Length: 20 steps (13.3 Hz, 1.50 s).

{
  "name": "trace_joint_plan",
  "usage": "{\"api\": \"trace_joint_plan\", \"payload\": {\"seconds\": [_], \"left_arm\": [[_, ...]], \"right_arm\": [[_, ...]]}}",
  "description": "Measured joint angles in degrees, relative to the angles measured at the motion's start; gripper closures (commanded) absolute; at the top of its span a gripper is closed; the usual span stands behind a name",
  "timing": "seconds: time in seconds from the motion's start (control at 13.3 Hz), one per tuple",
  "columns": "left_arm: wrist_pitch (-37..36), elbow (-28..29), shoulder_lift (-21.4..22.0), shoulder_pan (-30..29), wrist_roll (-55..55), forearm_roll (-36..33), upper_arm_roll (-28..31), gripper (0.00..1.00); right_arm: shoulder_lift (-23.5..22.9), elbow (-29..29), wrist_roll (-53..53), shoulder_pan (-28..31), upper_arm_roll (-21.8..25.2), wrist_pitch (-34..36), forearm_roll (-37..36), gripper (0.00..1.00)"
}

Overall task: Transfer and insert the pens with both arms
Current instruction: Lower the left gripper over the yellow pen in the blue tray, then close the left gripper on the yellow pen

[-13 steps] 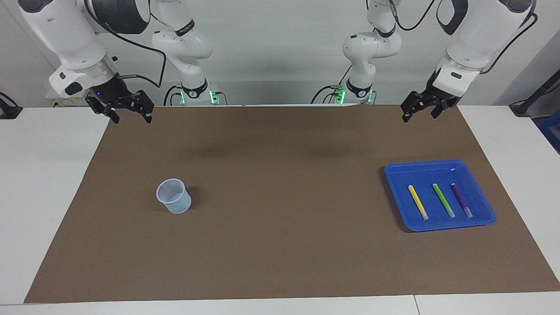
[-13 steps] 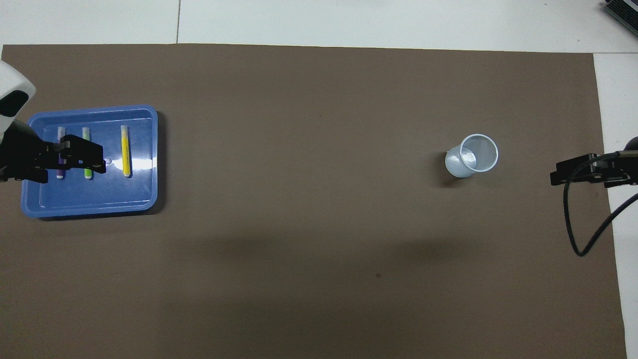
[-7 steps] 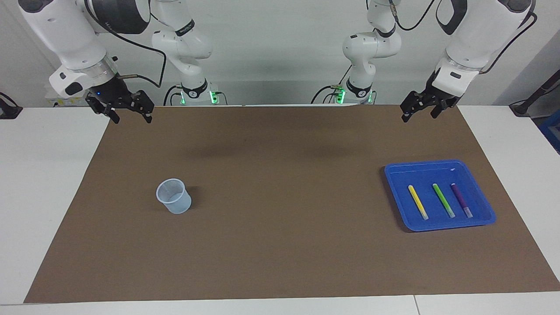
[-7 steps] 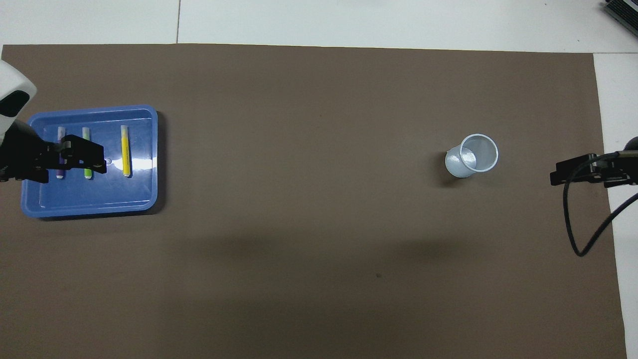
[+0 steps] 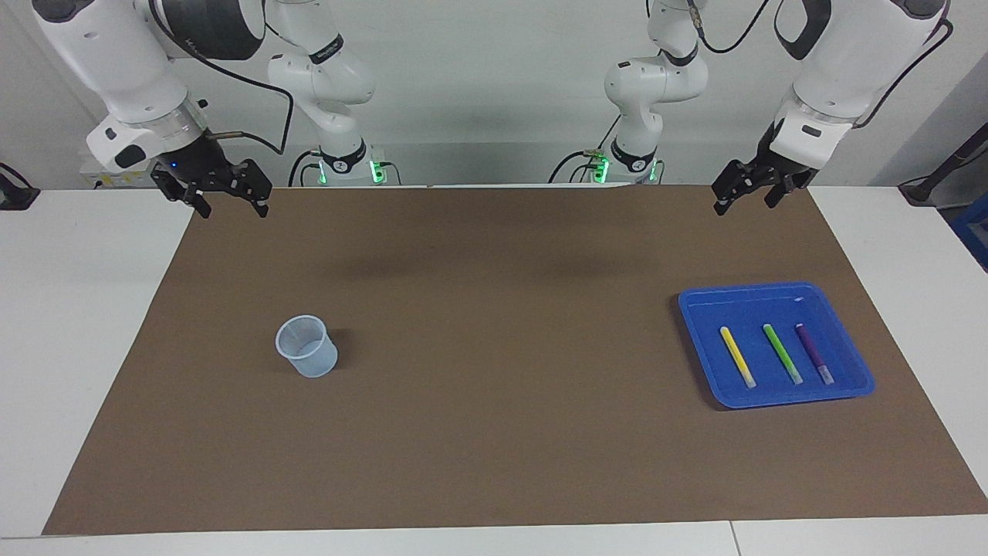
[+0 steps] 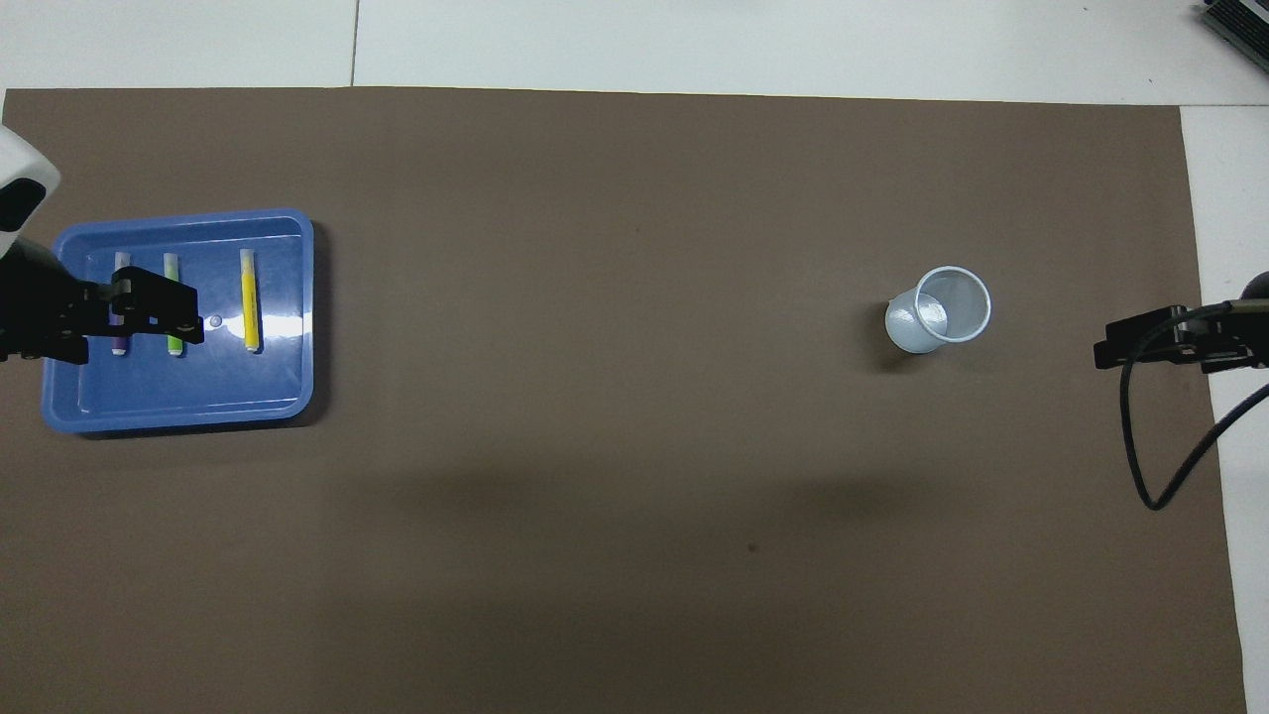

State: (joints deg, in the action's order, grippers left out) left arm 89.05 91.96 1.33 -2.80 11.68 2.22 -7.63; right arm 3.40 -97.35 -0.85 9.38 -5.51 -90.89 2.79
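Three pens lie side by side in a blue tray (image 5: pixel 698 309) toward the left arm's end of the table: a yellow pen (image 5: pixel 737 357), a green pen (image 5: pixel 782 354) and a purple pen (image 5: pixel 814 354), pale cap ends pointing away from the robots. My left gripper (image 5: pixel 745 205) hangs open and empty, high in the air and well clear of the tray. In the overhead view it covers part of the purple and green pens. My right gripper (image 5: pixel 234 210) waits open and empty, raised over the middle of the mat's edge at the right arm's end.
A clear plastic cup (image 5: pixel 307 346) stands upright on the brown mat (image 5: pixel 494 432) toward the right arm's end. Two smaller white arms (image 5: pixel 332 93) with green lights stand at the robots' edge. A black cable (image 6: pixel 1140 446) loops down from the right arm.
The left gripper has drifted slightly toward the left arm's end of the table. The right arm, the pens and the cup have not moved.
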Motion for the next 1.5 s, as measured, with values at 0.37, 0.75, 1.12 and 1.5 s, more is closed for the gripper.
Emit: {"api": "trace_joint_plan", "payload": {"seconds": [0.37,0.75,1.12,1.5], "left_arm": [[4.77,2.38,-0.4,-1.57,-0.63,-0.56,0.21,0.0],[15.55,6.29,-6.07,-3.64,-3.87,-3.15,0.23,0.0],[26.54,10.12,-12.4,-7.97,-8.29,-5.73,0.36,0.0],[31.95,11.57,-18.97,-8.22,-8.18,-7.32,0.12,0.0]], "right_arm": [[0.0,0.0,0.0,0.0,0.0,0.0,0.0,0.0],[0.0,0.0,0.0,0.0,0.0,0.0,0.0,0.0],[0.0,0.0,0.0,0.0,0.0,0.0,0.0,0.0],[0.0,0.0,0.0,0.0,0.0,0.0,0.0,0.0]]}}
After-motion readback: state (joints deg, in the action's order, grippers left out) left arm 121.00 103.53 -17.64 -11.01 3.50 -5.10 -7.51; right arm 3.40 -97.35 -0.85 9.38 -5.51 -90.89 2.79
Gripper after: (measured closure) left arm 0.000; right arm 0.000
